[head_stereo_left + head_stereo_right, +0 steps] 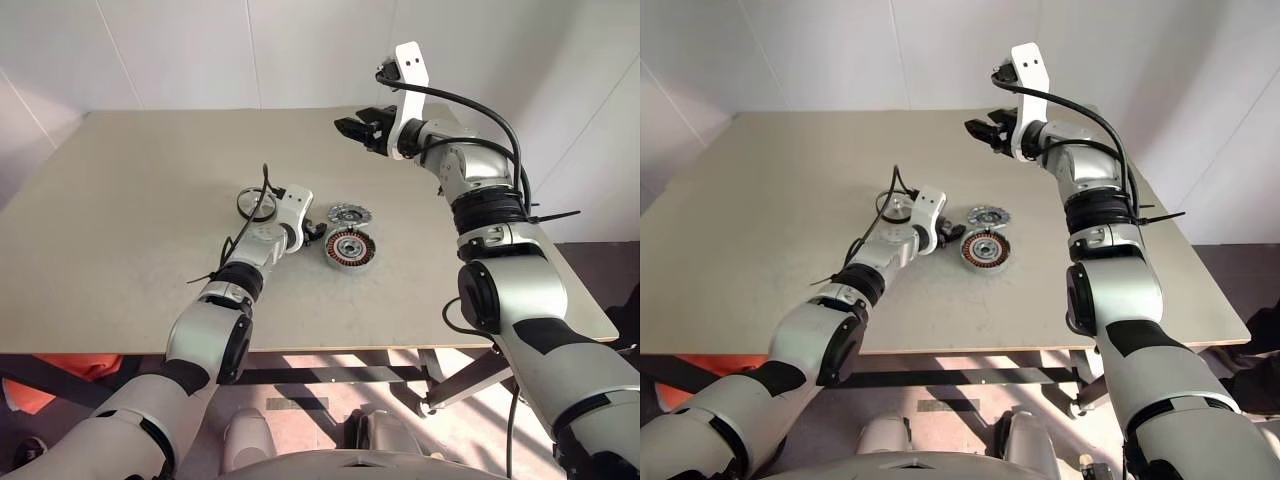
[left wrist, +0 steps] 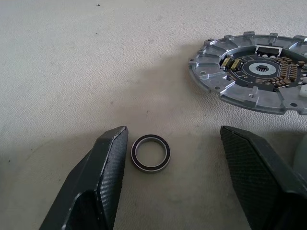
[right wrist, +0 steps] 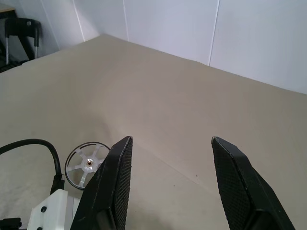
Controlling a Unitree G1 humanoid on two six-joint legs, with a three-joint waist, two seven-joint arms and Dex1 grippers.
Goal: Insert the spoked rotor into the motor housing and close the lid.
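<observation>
Resting low on our beige table point(image 1: 120, 200), our left gripper point(image 2: 168, 158) has its black fingers spread, a small dark-edged metal ring point(image 2: 150, 152) lying loose between them. The dull-grey notched lid point(image 1: 349, 213) sits just behind the copper-wound motor housing point(image 1: 349, 247). The shiny spoked rotor point(image 1: 255, 203) lies left of both. Our right gripper point(image 3: 168, 158) hangs raised, fingers apart, empty.

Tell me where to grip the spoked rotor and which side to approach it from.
Grip the spoked rotor across its thin rim, coming from above. It looks to sit tilted on the table, so the rim is the likeliest purchase, and the thin spokes and hub offer little to pinch. The left gripper, open, is nearer.
</observation>
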